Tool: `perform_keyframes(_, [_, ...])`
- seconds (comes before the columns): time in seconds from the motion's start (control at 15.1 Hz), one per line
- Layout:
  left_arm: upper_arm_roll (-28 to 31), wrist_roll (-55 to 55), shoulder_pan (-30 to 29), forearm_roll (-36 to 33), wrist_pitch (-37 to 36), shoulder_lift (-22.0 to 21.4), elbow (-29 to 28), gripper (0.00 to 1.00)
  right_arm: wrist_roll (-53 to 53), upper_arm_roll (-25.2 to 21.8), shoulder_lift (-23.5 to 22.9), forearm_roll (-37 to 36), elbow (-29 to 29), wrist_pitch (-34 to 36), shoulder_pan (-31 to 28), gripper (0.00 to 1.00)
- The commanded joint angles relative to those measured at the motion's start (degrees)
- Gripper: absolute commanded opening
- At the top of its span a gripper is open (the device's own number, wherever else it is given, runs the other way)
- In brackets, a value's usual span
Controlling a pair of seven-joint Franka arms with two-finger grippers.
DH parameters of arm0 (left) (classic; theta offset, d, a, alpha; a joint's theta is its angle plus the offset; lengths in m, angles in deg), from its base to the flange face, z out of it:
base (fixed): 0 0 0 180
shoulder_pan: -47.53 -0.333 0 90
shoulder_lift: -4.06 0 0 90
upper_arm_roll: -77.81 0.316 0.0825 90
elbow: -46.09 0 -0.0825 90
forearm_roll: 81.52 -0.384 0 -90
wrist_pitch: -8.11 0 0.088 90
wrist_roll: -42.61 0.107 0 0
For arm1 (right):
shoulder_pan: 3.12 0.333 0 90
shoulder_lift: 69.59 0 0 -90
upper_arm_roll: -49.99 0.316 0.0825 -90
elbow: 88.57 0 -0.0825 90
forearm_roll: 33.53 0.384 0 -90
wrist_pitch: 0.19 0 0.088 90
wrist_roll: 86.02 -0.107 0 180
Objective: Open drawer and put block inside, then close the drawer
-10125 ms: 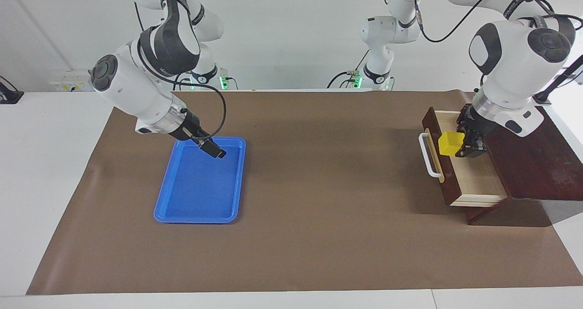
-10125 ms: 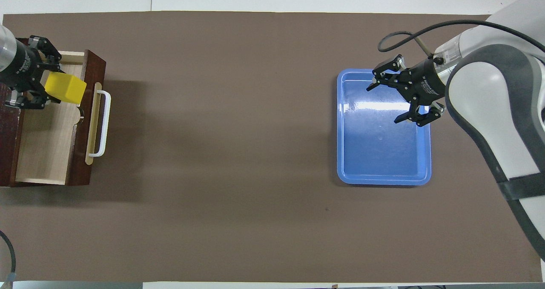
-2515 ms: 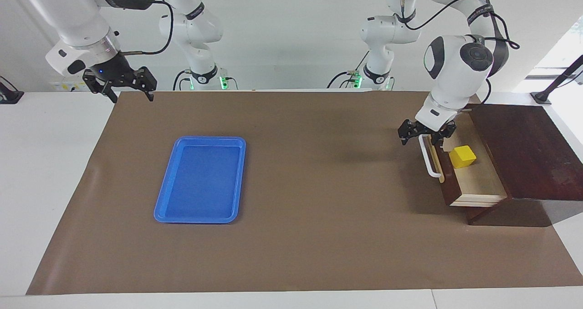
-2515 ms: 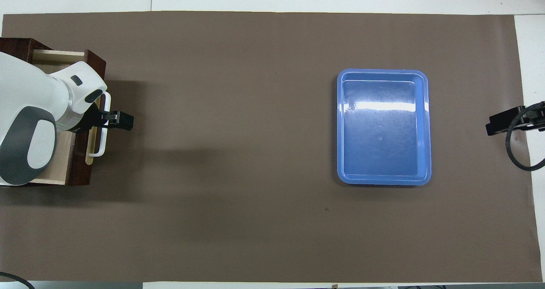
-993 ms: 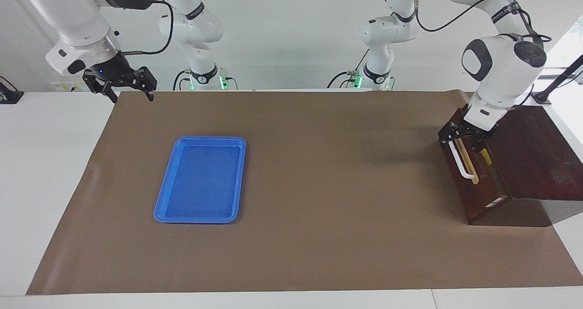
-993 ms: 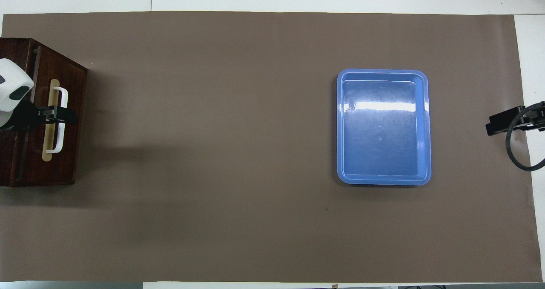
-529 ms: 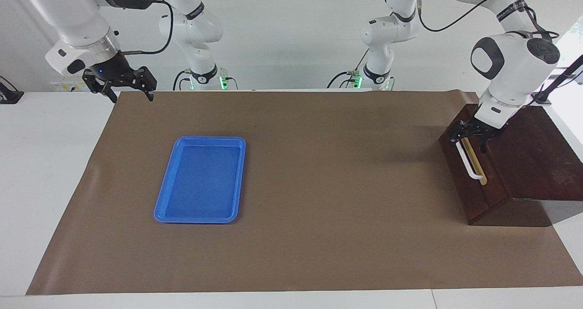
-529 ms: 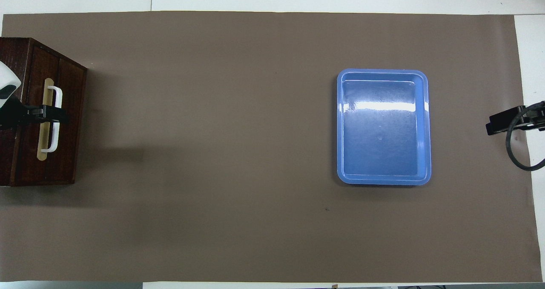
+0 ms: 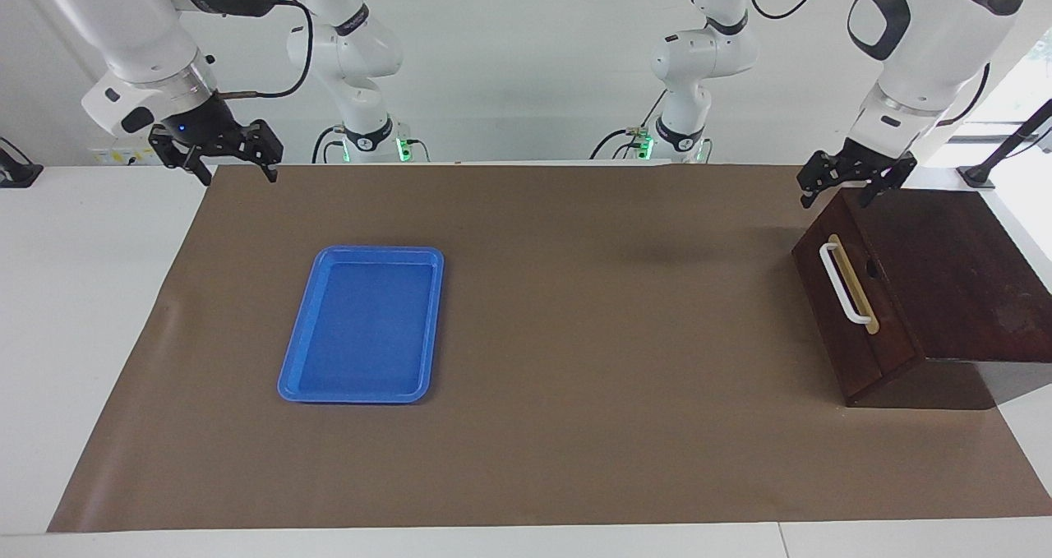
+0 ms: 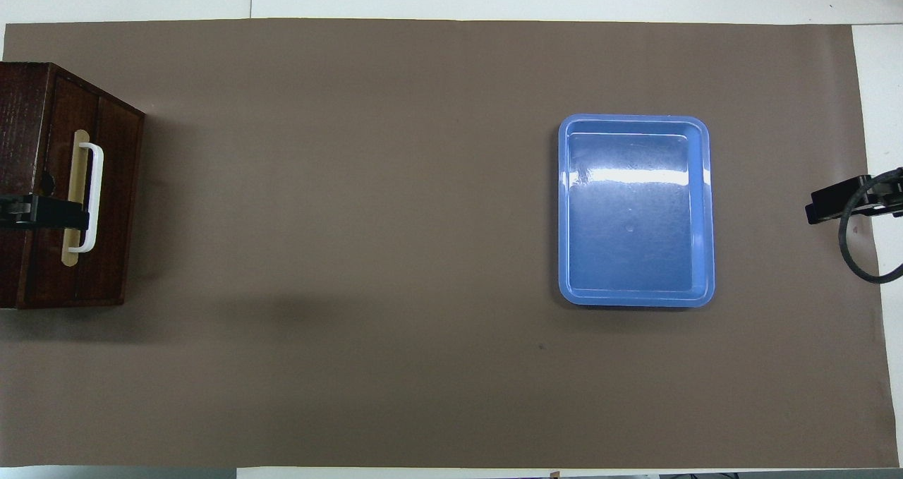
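Drawer: pushed fully into its dark box.
Left gripper: fingers apart, empty, raised over the box.
Right gripper: fingers apart, empty, waiting.

The drawer is sitting fully shut in its dark brown wooden box at the left arm's end of the table, its dark front facing the table's middle. A white bar handle is lying on a tan strip across that front. The block is not showing.
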Motion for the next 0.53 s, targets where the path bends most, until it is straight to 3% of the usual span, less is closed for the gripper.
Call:
perform_keyframes(0.0, [0.5, -0.7, 0.5, -0.3, -4.8, 1.5, 5.0, 1.00, 1.3, 0.5, -0.2, 0.0, -0.3, -0.9, -0.6, 1.00])
perform_keyframes(0.26, [0.1, -0.7, 1.0, -0.4, -9.8, 7.4, 14.2, 1.00, 1.4, 0.5, -0.1, 0.0, -0.3, -1.2, -0.6, 1.00])
perform_keyframes(0.46, [-0.3, -0.1, 2.9, -0.8, -8.3, 7.8, 13.8, 1.00, 1.4, 0.5, -0.1, 0.0, -0.3, -1.2, -0.6, 1.00])
